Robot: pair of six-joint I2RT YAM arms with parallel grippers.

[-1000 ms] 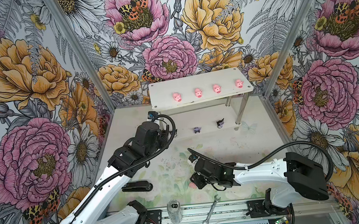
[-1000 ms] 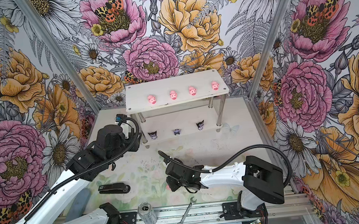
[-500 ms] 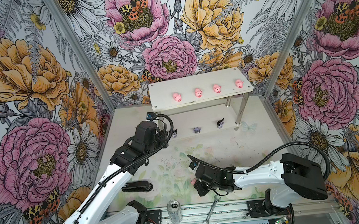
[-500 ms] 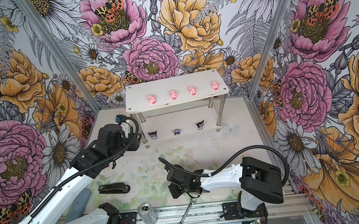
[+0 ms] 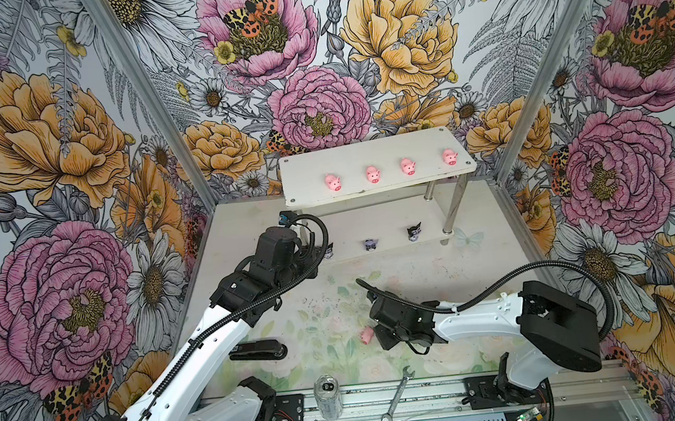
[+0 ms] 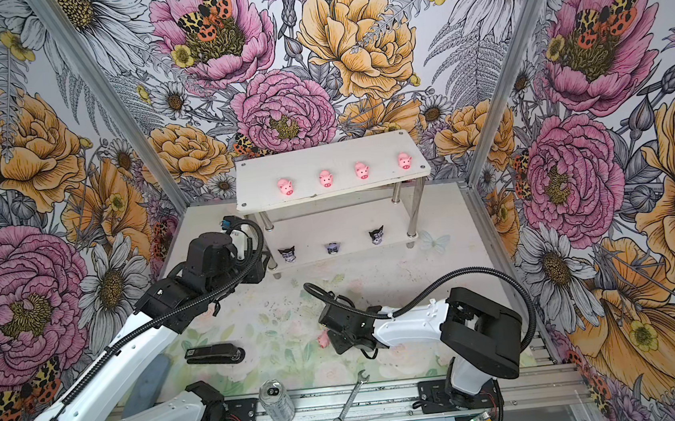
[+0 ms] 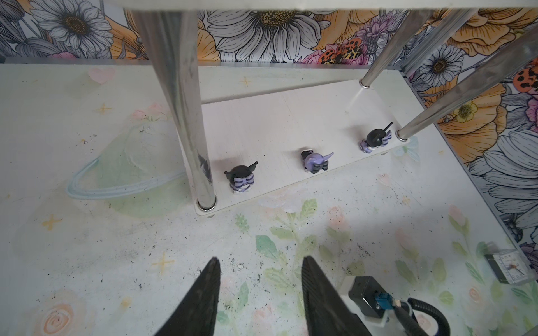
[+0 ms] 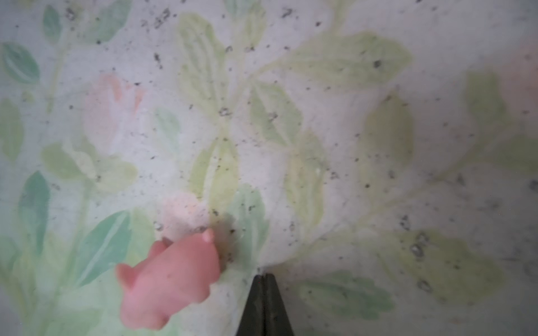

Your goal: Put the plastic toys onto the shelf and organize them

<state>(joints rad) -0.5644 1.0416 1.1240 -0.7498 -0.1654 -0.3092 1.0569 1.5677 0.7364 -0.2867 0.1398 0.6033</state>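
Right gripper (image 8: 263, 276): fingers pressed together, nothing between them, tips down at the table (image 8: 349, 116). Pig (image 8: 171, 279) lies just beside them, unheld. Left gripper (image 7: 260, 260): fingers apart, empty, in front of the shelf (image 7: 291, 122). 3 figurines (image 7: 241, 177) on the lower tier, 4 pigs (image 5: 372, 174) on top.

Nothing legible is showing anywhere. The black stapler (image 6: 214, 353) is carrying a small white label, too tiny to read.

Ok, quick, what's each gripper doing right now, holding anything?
Left gripper: open, holding nothing.
Right gripper: shut, holding nothing; the pink pig lies loose beside its tips.
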